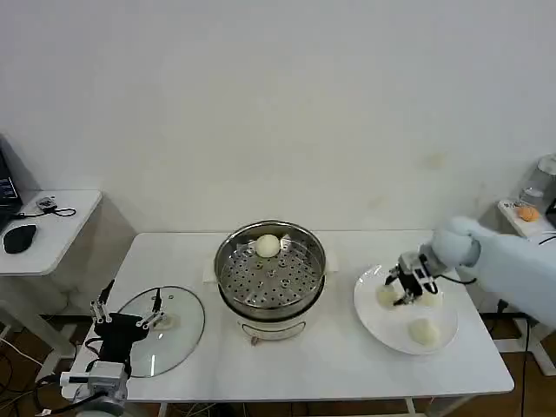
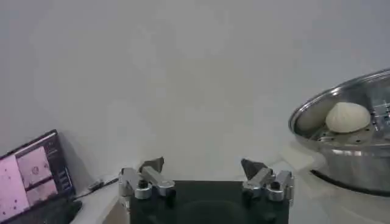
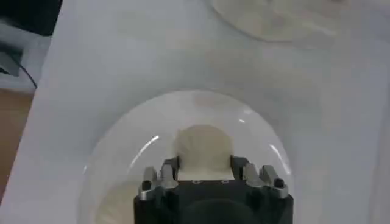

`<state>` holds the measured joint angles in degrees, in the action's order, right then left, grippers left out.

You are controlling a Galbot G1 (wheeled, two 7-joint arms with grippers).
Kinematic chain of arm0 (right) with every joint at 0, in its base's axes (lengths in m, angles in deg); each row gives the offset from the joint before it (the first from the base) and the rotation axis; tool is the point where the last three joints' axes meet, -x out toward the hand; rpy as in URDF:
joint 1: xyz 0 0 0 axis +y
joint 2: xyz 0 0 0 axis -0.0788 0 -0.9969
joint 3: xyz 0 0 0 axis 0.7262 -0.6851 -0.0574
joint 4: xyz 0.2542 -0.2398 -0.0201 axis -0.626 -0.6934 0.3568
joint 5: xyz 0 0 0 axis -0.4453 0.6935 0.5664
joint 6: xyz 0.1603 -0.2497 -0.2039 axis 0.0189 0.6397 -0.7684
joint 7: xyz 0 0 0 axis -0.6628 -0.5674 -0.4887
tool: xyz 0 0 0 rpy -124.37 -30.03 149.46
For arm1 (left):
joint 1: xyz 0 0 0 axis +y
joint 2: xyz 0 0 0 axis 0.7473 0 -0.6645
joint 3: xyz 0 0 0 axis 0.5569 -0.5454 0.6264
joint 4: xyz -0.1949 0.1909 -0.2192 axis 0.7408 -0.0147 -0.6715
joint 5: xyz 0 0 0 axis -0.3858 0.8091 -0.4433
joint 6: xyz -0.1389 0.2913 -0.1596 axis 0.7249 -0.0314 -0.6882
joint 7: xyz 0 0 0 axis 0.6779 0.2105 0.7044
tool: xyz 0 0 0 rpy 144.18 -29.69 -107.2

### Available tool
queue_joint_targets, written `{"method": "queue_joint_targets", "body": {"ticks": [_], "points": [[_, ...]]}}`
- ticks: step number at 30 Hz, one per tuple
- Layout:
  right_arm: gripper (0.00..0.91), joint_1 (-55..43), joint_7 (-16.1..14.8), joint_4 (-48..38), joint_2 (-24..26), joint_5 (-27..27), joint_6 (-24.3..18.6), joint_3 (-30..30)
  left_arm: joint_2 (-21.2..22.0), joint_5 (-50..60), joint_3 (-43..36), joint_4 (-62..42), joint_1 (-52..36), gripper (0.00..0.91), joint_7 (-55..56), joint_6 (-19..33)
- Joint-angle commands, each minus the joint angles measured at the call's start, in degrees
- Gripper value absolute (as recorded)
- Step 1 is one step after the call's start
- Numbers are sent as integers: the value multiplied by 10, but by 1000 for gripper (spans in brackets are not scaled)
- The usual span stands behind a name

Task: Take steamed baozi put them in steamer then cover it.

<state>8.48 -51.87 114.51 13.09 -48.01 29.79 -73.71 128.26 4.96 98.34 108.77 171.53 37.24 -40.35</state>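
At the lower left of my head view the left pincer [image 1: 129,313] sits parked over the near edge of the glass lid [image 1: 165,330], its two fingers spread wide with nothing between them. My left wrist camera confirms it: the fingertips [image 2: 152,165] stand well apart over bare air. The lid lies flat on the white tabletop [image 1: 339,365], beside the steamer and apart from it.

In the middle of the frame the steel steamer [image 1: 271,265] stands uncovered on its white base, and one bun [image 1: 268,246] rests on the perforated tray toward the far rim.

On the right, a white plate [image 1: 382,334] holds the other buns. The right arm reaches in from the right edge with its white sleeve angled down toward the plate, and the right pincer [image 1: 408,291] is lowered over the buns at the far side of the plate. From the right wrist camera I see its fingers [image 3: 169,170] set at a moderate gap, straddling one bun [image 3: 204,149] on either side; I cannot tell whether they press on it. Another bun [image 1: 423,330] lies free at the near side of the plate.
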Motion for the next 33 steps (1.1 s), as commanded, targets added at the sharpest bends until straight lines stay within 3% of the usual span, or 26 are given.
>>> {"method": "queue_joint_targets", "body": {"ticks": [1,7,12,23,33], "points": [[584,-154,-4,9,-5,-58,4,-30,-1,0,1,1,1,907,0,0],[584,-233,6,7,-67,-101,22,-64,-4,-3,4,3,2,907,0,1],[584,-276,29,0,-156,-157,49,-88,-7,-4,5,2,-1,907,2,0],[595,-229,72,-46,-339,-247,104,-115,-5,-6,11,-1,-10,907,4,-1],[595,-178,79,-107,-428,-266,133,-134,-1,-17,30,4,-14,907,8,-4]]}}
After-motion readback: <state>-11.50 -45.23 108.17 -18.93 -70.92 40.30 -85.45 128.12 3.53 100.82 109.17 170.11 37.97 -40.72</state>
